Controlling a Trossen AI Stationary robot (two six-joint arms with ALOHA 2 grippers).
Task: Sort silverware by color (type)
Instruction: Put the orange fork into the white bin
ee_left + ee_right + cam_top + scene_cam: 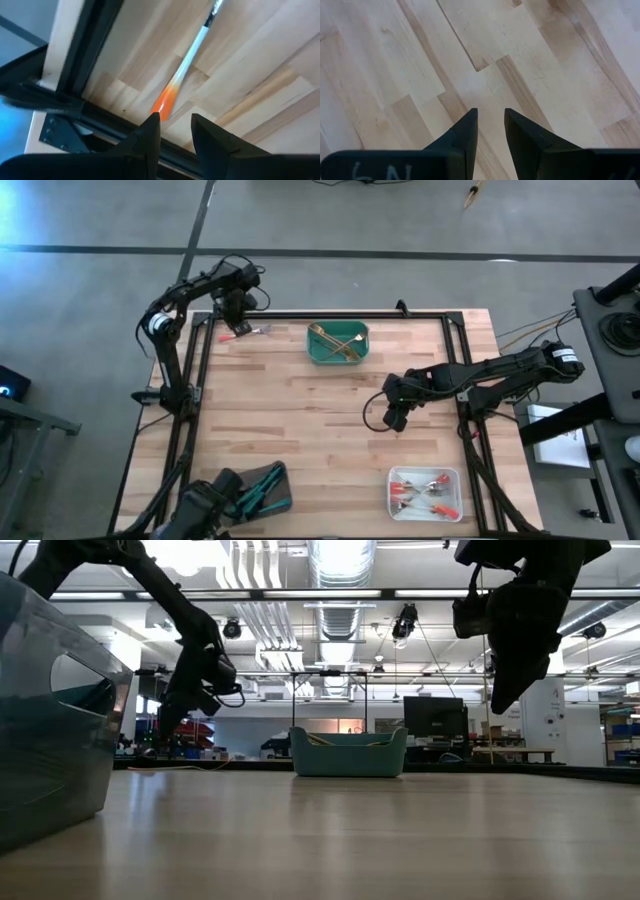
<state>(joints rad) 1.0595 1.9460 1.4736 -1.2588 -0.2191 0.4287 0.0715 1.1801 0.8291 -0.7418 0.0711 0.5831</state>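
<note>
A fork or spoon with a red-orange handle (167,100) and white shaft lies flat on the wood near the table's far left corner (243,332). My left gripper (175,122) is open above the handle's orange end, which shows just ahead of its fingertips, with nothing between them (236,318). My right gripper (491,117) is open over bare wood right of the table's middle (393,420). Gold silverware (336,340) lies in the green tray, red-handled pieces (425,495) in the white tray, and teal-handled pieces (258,492) in the grey tray.
The green tray (318,352) stands at the far middle, the white tray (392,498) at the near right, the grey tray (285,502) at the near left. A black frame rail (75,65) runs along the table's edge beside the red-handled piece. Bare wood lies across the middle.
</note>
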